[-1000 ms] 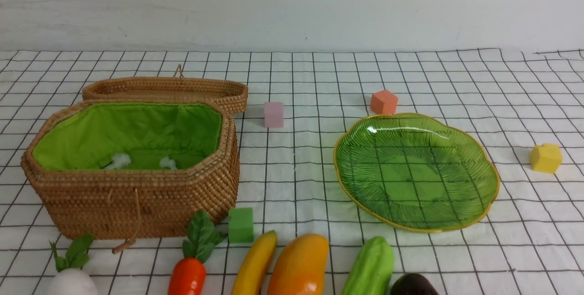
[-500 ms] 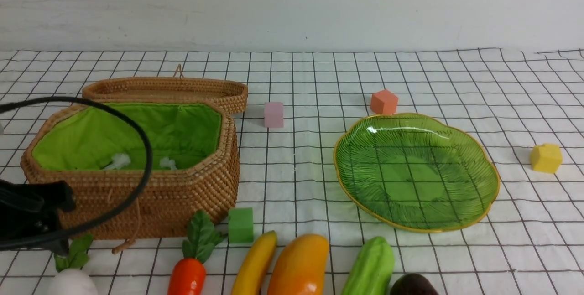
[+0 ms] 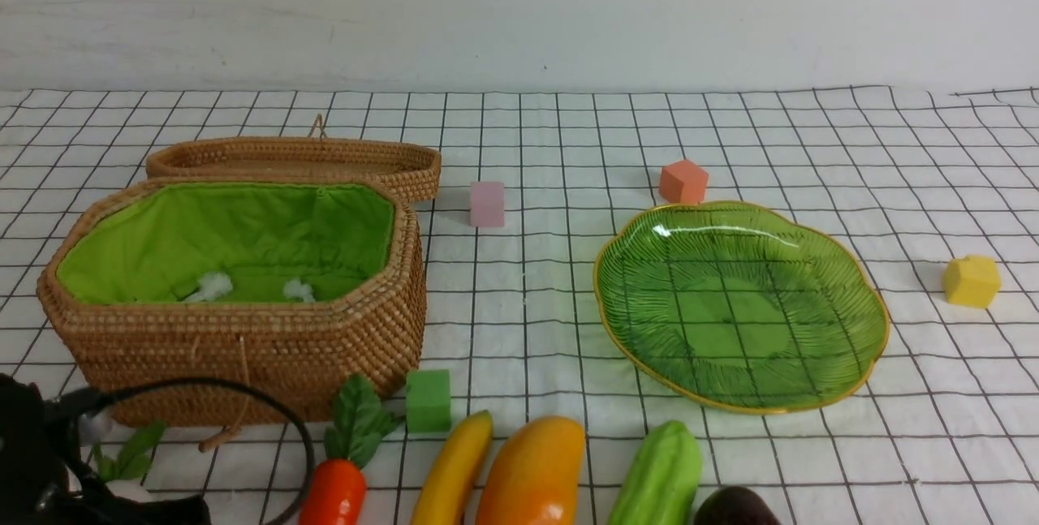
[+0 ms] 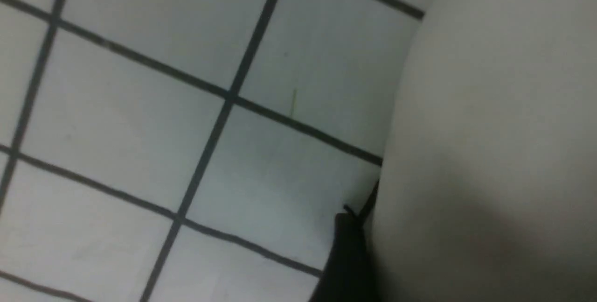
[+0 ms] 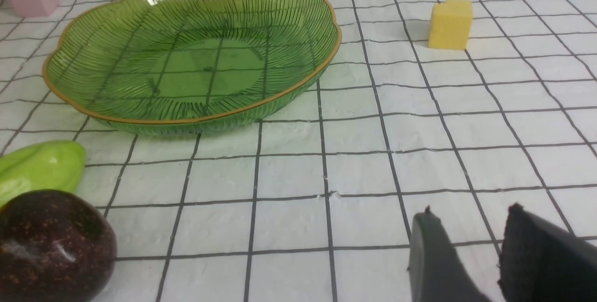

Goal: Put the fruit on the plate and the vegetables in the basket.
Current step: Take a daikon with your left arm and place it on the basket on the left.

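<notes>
The radish lies just before the basket's near left corner, leaves toward it, close against my left fingers. These are wide open; probably they straddle it. My right gripper, narrowly parted and empty, sits well away from the basket.

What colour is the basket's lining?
The lining is bright green; front view shows it best.

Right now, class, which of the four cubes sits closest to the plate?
The orange cube, right behind the plate's far rim; the pink cube, green cube and yellow cube lie farther off.
</notes>
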Robot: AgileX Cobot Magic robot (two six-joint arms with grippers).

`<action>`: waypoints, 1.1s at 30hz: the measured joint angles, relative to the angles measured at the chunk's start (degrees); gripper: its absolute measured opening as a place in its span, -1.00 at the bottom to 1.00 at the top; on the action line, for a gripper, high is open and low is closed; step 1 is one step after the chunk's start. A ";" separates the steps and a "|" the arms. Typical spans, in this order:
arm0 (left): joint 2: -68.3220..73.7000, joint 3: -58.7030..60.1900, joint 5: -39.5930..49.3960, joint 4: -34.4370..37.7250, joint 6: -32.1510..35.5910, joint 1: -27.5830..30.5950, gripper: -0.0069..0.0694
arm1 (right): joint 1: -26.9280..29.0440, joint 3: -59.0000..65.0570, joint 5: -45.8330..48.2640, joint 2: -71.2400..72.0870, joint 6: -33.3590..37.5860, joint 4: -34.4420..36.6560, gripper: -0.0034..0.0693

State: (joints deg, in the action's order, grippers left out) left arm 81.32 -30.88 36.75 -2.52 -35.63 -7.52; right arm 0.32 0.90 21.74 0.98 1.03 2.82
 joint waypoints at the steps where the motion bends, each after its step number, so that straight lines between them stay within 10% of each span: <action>1: 0.86 -0.49 0.75 0.60 0.46 0.00 0.49 | 0.00 0.00 0.00 0.00 0.00 0.00 -0.23; 12: -13.65 -7.55 19.90 9.44 12.10 -0.05 0.50 | 0.00 0.00 0.00 0.00 0.00 0.00 -0.23; 21: -29.66 -23.90 26.53 12.96 9.12 -0.05 0.50 | 0.00 0.00 0.00 0.00 0.00 0.00 -0.23; 33: -3.42 -42.55 23.05 12.55 8.56 -0.05 0.50 | 0.00 0.00 0.00 0.00 0.00 0.00 -0.23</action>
State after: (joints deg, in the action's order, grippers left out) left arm 77.90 -73.43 59.80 10.03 -27.08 -7.57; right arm 0.32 0.90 21.74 0.98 1.03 2.82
